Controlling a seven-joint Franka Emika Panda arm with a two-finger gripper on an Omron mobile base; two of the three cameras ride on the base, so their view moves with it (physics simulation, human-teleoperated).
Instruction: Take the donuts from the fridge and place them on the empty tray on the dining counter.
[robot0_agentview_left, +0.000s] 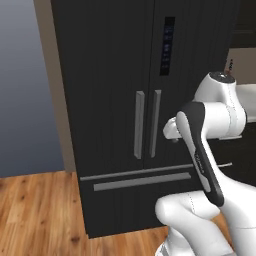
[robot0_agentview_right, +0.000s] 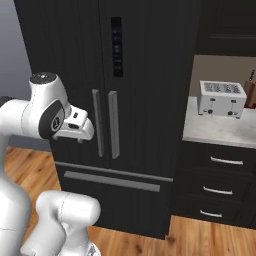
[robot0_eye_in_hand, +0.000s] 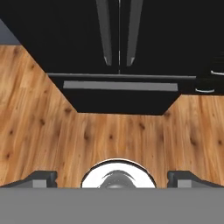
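My two dark fingertips (robot0_eye_in_hand: 43, 178) stand spread wide and empty above the wooden plank floor (robot0_eye_in_hand: 39, 113), facing the tall black French-door fridge (robot0_agentview_left: 115, 75). Both doors are shut, so the donuts, presumably inside, are hidden. The opening step is in hand: I judge my next move must reach a grey vertical bar handle (robot0_agentview_left: 139, 125) and pull.

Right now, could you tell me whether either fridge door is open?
No, both doors of the fridge sit flush and shut, their two grey handles side by side at the centre seam.
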